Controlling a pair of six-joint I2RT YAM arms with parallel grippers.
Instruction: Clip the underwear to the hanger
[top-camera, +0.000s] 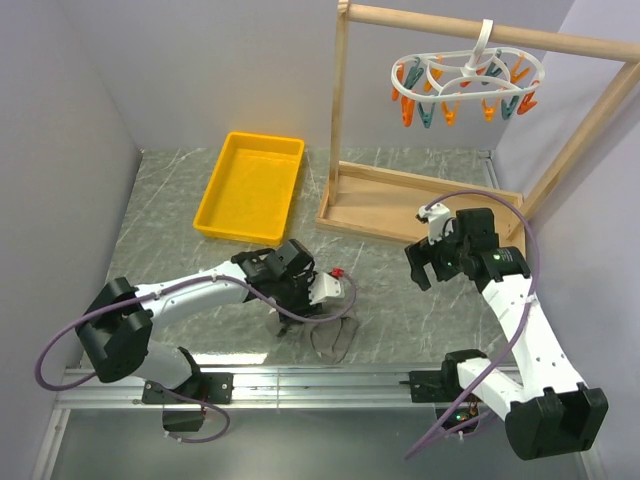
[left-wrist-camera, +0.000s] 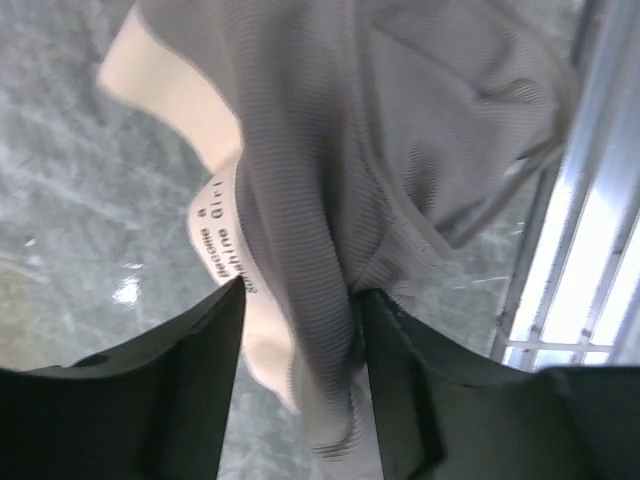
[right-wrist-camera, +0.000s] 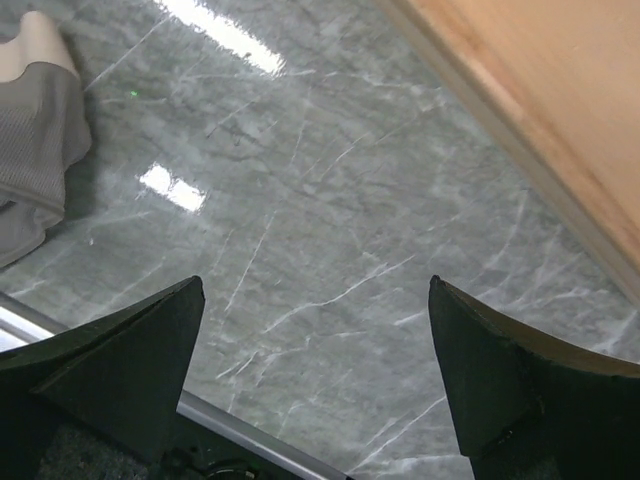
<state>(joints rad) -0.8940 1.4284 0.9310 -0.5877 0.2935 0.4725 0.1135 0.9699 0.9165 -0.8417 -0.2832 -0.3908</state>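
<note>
The underwear (top-camera: 335, 338) is grey ribbed fabric with a beige waistband and a printed label (left-wrist-camera: 222, 250). It lies bunched at my left gripper (top-camera: 322, 303) near the table's front edge. In the left wrist view my left gripper (left-wrist-camera: 300, 335) is half open around a fold of the underwear (left-wrist-camera: 330, 180), its fingers (left-wrist-camera: 180, 390) on either side. My right gripper (top-camera: 432, 262) is open and empty above bare table (right-wrist-camera: 315, 290), right of the underwear (right-wrist-camera: 35, 150). The white hanger (top-camera: 465, 80) with orange and teal clothespins hangs from the rack's top bar, far from both grippers.
A wooden rack (top-camera: 340, 120) with a flat base (top-camera: 420, 200) stands at the back right; its base edge shows in the right wrist view (right-wrist-camera: 560, 90). A yellow tray (top-camera: 250, 185) lies at the back left. A metal rail (top-camera: 320, 385) runs along the front edge.
</note>
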